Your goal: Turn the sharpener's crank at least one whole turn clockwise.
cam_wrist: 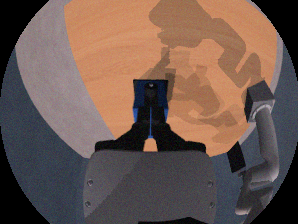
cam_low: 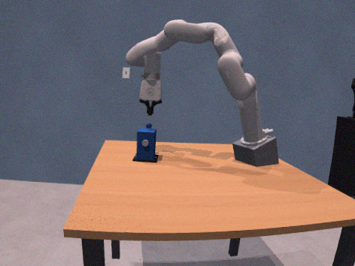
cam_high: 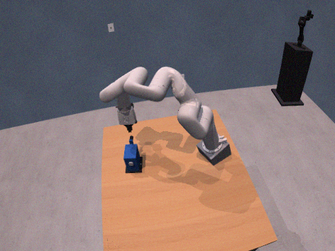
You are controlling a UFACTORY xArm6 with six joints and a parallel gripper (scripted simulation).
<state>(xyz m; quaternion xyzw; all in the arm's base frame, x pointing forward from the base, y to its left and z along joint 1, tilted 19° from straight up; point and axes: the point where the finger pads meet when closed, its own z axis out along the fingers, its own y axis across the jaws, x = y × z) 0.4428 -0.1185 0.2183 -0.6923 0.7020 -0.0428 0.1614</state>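
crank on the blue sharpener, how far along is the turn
The turn looks done: the knob sits at the top of its circle above the sharpener. The gripper hangs above the knob, clear of it, fingers shut on nothing. The gripper has drawn back up from the knob and now stays still. Left: nothing, it seems.

above knob: gripper [cam_low: 150, 111] hangs over knob [cam_low: 149, 125], fingers shut on nothing, air gap between
far-left corner: sharpener [cam_low: 146, 144] stands there, only upright thing nearby
far-right edge: arm base [cam_low: 256, 150] blocks
near half of bench [cam_low: 195, 203]: nothing standing
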